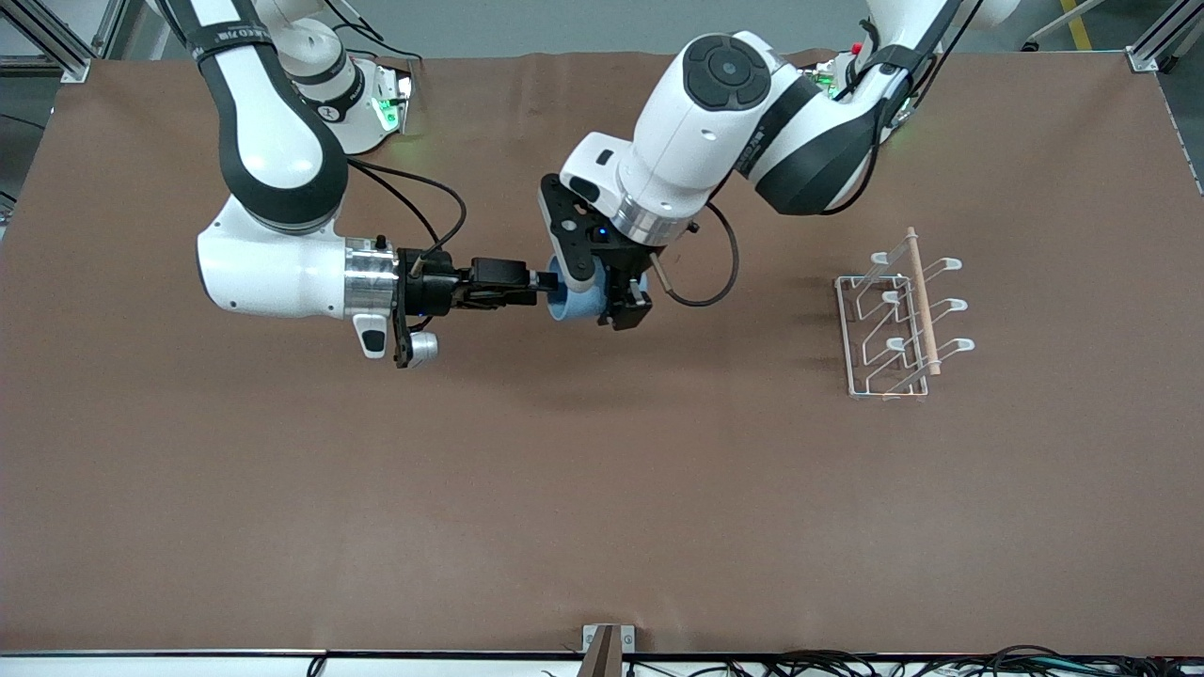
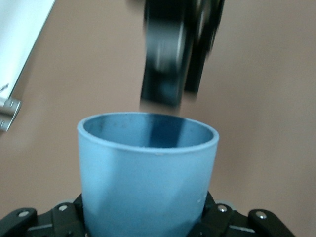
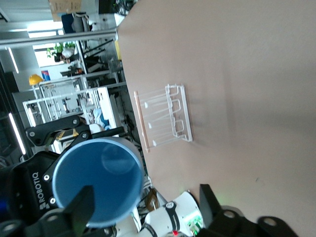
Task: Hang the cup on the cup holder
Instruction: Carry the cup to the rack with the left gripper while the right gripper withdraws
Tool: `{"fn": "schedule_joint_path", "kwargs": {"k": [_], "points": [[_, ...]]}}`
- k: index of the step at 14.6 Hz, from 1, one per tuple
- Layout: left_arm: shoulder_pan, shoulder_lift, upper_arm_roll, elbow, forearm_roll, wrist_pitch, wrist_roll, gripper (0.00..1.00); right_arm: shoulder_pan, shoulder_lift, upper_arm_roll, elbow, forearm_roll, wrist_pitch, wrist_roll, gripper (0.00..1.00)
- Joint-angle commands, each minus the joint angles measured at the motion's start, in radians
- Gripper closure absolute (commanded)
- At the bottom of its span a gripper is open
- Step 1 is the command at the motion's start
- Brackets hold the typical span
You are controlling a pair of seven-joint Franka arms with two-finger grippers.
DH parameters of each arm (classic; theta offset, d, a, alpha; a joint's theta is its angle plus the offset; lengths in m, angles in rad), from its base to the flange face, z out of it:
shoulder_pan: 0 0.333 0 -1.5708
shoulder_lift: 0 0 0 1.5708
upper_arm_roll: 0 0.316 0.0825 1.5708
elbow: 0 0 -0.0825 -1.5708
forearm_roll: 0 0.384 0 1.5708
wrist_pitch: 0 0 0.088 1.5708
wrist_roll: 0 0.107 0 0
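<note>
The light-blue cup [image 1: 572,303] is up in the air over the middle of the table, lying sideways with its mouth toward the right arm. My left gripper [image 1: 616,303] comes down from above and is shut on it; the cup fills the left wrist view [image 2: 148,173]. My right gripper [image 1: 543,280] is level with the cup's mouth and open, and it shows blurred past the cup's rim in the left wrist view [image 2: 173,59]. In the right wrist view its fingers [image 3: 83,207] stand wide apart, one across the rim of the cup [image 3: 98,173]. The white wire cup holder [image 1: 894,324] stands empty toward the left arm's end of the table.
The holder's wooden rod [image 1: 923,301] runs along its top, with looped prongs on both sides. It also shows in the right wrist view [image 3: 168,118]. Brown cloth [image 1: 602,489] covers the table. A small bracket [image 1: 607,644] sits at the table's near edge.
</note>
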Motion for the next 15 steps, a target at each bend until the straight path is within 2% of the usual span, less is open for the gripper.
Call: {"fn": "schedule_joint_path", "kwargs": {"k": [1,3,7,11,13,15], "points": [[0.042,-0.047,-0.004,0.008,0.101,-0.147,0.018,0.32,-0.035,-0.021,-0.012,-0.027,-0.067,0.049,0.009,0.0],[0.082,-0.061,-0.004,0.008,0.202,-0.273,0.056,0.32,-0.089,-0.021,-0.018,-0.035,-0.131,0.047,0.006,0.0],[0.145,-0.085,-0.004,0.0,0.393,-0.463,0.234,0.33,-0.204,-0.015,-0.02,-0.035,-0.326,0.023,0.0,0.0],[0.162,-0.082,-0.002,-0.037,0.654,-0.645,0.264,0.33,-0.282,-0.02,-0.023,-0.03,-0.634,0.027,0.003,0.0],[0.169,-0.081,-0.004,-0.106,0.8,-0.657,0.268,0.33,-0.322,-0.027,-0.024,-0.013,-0.772,0.028,0.008,0.0],[0.179,-0.078,-0.002,-0.181,0.888,-0.657,0.262,0.33,-0.368,-0.061,-0.023,0.001,-0.919,0.024,0.008,0.0]]}}
